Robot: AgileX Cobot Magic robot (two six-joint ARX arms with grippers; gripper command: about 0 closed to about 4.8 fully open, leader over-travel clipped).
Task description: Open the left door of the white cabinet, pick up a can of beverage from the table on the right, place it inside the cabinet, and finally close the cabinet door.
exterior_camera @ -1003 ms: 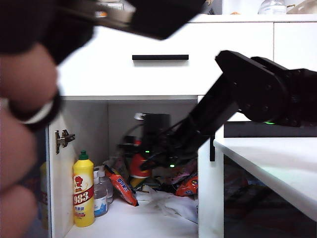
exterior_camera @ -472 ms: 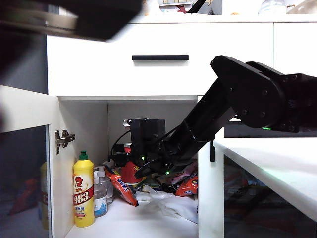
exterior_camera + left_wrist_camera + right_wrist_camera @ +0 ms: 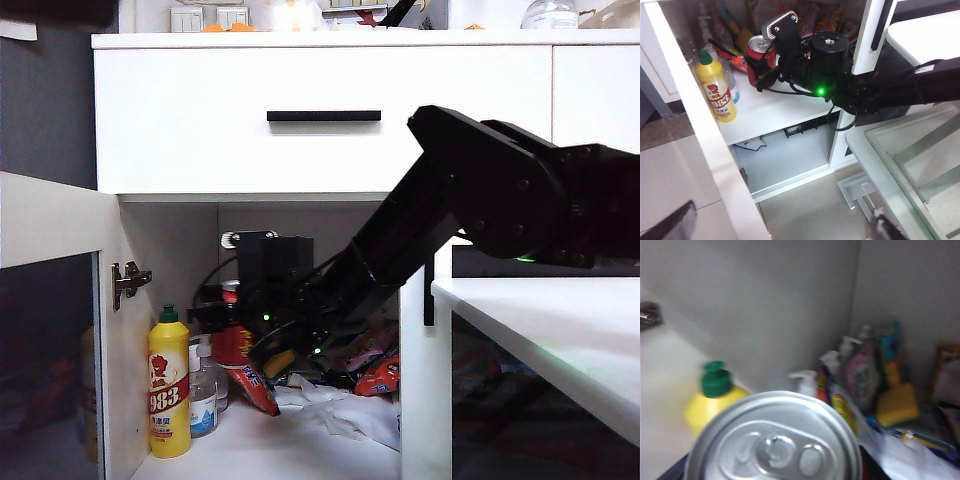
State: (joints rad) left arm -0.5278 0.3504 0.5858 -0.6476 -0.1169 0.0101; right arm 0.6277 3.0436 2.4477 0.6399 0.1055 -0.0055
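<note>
Aluminium fills the right wrist view: the can of beverage (image 3: pixel 774 440) shows its round silver lid with pull tab, close and blurred. From the exterior, its red body (image 3: pixel 233 340) stands upright inside the white cabinet (image 3: pixel 320 120), clasped by the right gripper (image 3: pixel 240 335) at the end of a black, angular arm reaching into the open compartment. Within that cabinet, the can sits just beside a tall yellow bottle (image 3: pixel 168 385) of glossy plastic with a green cap and a red label reading "983"; a small clear pump bottle (image 3: pixel 204 398) stands between them, lower down. Crinkled snack packets (image 3: pixel 375 372) in red and orange lie behind the can on the smooth white shelf. The left door (image 3: pixel 50 330), white-framed with dark glass, hangs swung open from the cabinet's left side, a metal hinge (image 3: pixel 128 281) showing. The table (image 3: pixel 560 330), smooth white with a rounded edge, stands to the cabinet's right. The left gripper (image 3: pixel 780 227) hovers high above the floor before the cabinet, jaws spread wide and empty
</note>
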